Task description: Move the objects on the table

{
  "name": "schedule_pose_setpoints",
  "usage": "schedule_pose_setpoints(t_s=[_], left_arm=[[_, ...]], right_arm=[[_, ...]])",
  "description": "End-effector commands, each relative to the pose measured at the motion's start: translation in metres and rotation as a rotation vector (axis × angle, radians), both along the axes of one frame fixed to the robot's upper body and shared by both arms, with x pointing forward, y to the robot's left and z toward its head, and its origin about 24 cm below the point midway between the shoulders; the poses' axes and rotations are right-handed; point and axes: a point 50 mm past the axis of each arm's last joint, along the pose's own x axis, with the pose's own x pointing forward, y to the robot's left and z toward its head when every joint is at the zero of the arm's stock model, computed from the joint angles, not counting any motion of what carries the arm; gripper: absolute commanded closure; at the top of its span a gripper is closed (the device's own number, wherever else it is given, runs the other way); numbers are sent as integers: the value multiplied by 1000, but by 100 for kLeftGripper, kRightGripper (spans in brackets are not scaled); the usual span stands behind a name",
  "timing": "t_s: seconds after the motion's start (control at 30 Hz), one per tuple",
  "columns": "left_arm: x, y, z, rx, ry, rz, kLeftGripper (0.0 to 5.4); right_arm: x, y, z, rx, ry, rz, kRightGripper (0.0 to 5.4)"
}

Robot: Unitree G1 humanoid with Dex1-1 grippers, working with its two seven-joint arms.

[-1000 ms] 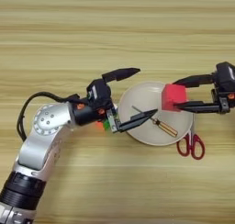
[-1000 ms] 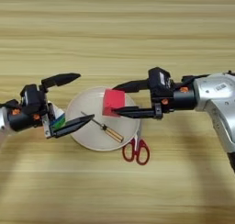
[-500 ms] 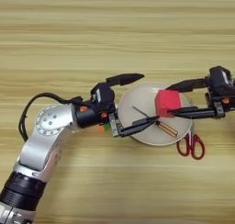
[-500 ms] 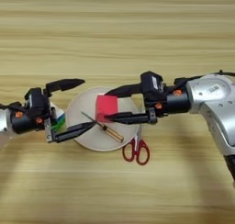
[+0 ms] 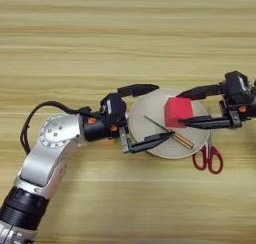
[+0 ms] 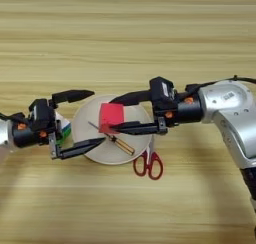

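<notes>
- Your right gripper (image 6: pixel 120 113) has the red cube (image 6: pixel 110 117) between its two fingers over the round beige plate (image 5: pixel 150 114), one finger along the cube's far side and one along its near side. They look closed on it, and the cube is lifted above the plate.
- Your left gripper (image 5: pixel 152 114) reaches over the plate's left rim with its fingers spread wide and holding nothing; the lower finger is well above the screwdriver (image 5: pixel 170 134) on the plate.
- The puzzle cube (image 6: pixel 62 127) sits on the bench just left of the plate, mostly hidden behind the left wrist.
- The red-handled scissors (image 5: pixel 210 157) lie just off the plate's near-right rim.
- You seem to be mid-transfer of the red cube at the plate.
- Next, pass the cube into the left fingers.
</notes>
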Motion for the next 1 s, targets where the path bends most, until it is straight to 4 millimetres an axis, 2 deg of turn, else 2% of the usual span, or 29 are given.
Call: schedule_pose_setpoints(t_s=[0.03, 0.33, 1.0], left_arm=[[-2, -1, 1, 22, -6, -22, 0], [-2, -1, 1, 24, -10, -28, 0], [-2, -1, 3, 16, -18, -39, 196]], right_arm=[[1, 5, 8, 6, -26, 18, 308], [2, 8, 12, 19, -39, 26, 308], [1, 13, 7, 7, -29, 40, 308]])
